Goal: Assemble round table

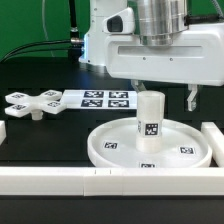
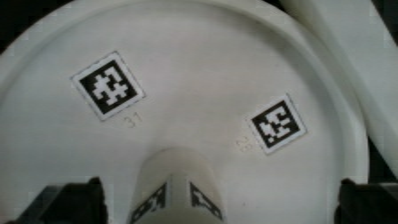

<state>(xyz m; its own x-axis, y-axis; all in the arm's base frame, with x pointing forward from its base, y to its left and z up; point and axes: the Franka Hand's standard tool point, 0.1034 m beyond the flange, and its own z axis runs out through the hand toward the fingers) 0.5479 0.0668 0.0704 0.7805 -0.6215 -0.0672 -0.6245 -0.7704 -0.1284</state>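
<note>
End effector (image 2: 219,200) released, fingers straddling upright post (image 1: 150,120) in disc (image 1: 112,142) hub. Risk: off-centre closure tilts post, unseating it. Foot (image 1: 30,103) unattached.

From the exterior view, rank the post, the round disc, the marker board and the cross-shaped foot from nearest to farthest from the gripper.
1. The post: upright at the disc's middle, directly under the gripper.
2. The disc: flat on the table beneath the post.
3. The marker board: behind the disc, toward the exterior view's left.
4. The cross-shaped foot: farthest, at the exterior view's far left.
</note>
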